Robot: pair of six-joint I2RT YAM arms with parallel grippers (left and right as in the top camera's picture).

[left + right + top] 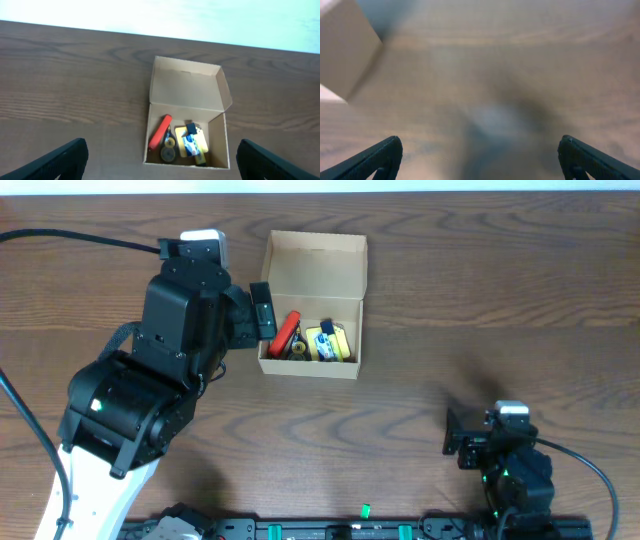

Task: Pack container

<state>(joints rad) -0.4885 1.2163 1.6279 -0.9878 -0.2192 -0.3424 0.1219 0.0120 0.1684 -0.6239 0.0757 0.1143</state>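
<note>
The tan cardboard container [313, 266] sits open at the table's upper middle, its flap lid laid back. Inside lie a red marker [287, 330], a round tape dispenser [299, 350] and a yellow pad with a blue-white item [329, 343]. The left wrist view shows the same box [186, 87] with the marker [160, 132] and the yellow pad [191, 141]. My left gripper [262, 310] is open and empty, just left of the box. My right gripper [455, 442] is open and empty, low at the right front, over bare table.
A black cable [80, 240] runs across the far left. The arms' base rail [340, 530] lines the front edge. The right wrist view is blurred and shows a box corner [345, 47] at upper left.
</note>
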